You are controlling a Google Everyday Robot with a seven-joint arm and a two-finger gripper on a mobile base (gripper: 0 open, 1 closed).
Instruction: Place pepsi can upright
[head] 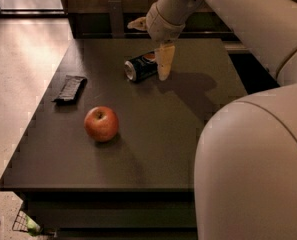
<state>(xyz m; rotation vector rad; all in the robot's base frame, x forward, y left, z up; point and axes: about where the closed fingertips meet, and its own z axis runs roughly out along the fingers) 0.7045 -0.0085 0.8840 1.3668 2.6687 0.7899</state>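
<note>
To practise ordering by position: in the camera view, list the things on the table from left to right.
dark wrapper → red apple → pepsi can. The gripper hangs over the can's right end, overlapping it, so it is left unranked.

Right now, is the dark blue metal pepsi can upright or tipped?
Tipped. The pepsi can lies on its side on the dark table, silver end facing left; the open gripper hangs close over it.
</note>
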